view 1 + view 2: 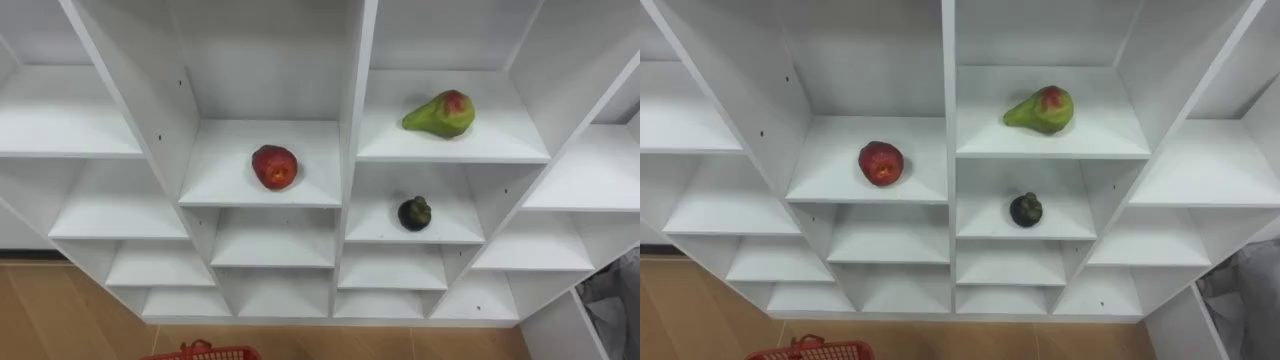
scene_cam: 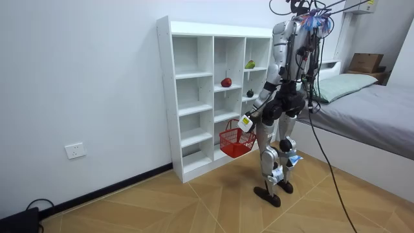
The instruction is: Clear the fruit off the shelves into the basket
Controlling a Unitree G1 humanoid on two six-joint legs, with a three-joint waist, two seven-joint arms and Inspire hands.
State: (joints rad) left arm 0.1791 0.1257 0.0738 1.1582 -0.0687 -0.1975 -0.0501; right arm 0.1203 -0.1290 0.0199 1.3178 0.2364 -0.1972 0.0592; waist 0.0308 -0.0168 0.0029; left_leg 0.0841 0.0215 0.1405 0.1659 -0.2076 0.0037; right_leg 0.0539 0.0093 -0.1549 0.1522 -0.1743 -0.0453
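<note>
You're standing square in front of the white closet, with the red basket low by your left side. It hangs from your left hand, whose fingers are hooked round its handle. All three fruits sit on the shelves, so by my read the picking is yet to start.

The red apple sits in the middle column, close to its shelf's front edge and a little toward the right wall. The pear is one column to the right and one shelf higher, about halfway back. The small dark fruit is in the compartment directly under the pear, near the middle of that shelf.

The apple looks the easiest first pick, as it is nearest the front edge. Come in level over that edge and keep your wrist clear of the shelf above. Close your fingers round its middle, because it is round and may roll back if nudged.

The pear lies on its side with its long axis running roughly along the shelf's front edge. The narrow green end points toward the left wall, and the fat blushed end toward the right. Take it across the thick body, not by the taper.

The dark fruit is round, with no long axis to speak of
</note>
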